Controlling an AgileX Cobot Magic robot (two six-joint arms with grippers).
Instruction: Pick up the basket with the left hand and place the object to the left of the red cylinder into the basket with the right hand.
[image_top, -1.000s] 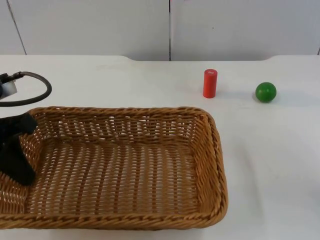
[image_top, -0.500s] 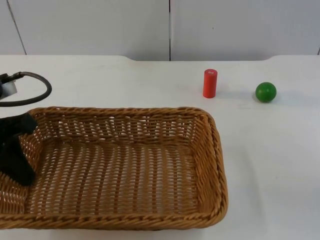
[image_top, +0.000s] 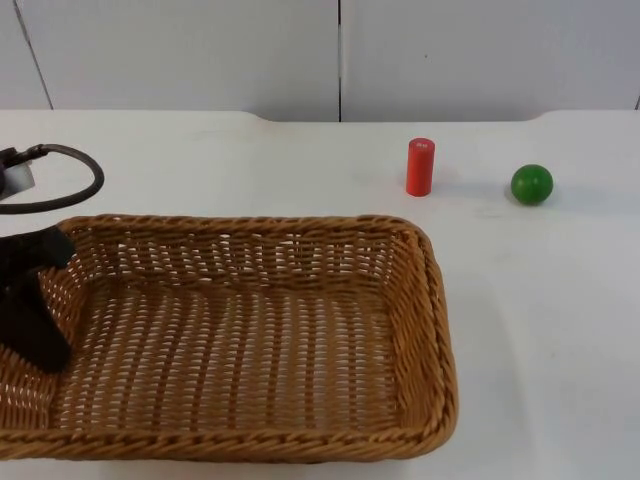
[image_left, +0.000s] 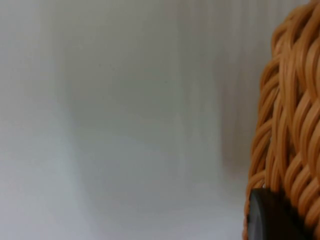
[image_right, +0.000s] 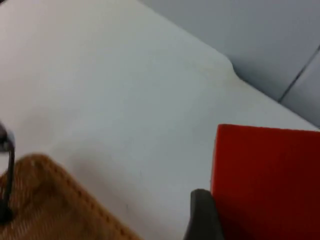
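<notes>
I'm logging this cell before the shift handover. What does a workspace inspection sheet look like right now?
Surface: white table, no spills or marks seen.
Job's things: wicker basket at the near left, nothing in it. The red cylinder stands upright behind it, and the green ball sits to its right, apart from it. Only the basket lies on the table left of the cylinder.
Clutter: nothing seen.
Grippers: left gripper is clamped on the basket's left rim. The right gripper is holding a red block above the table, with the basket's corner in its view.
Surroundings: grey partition wall behind the table.
</notes>
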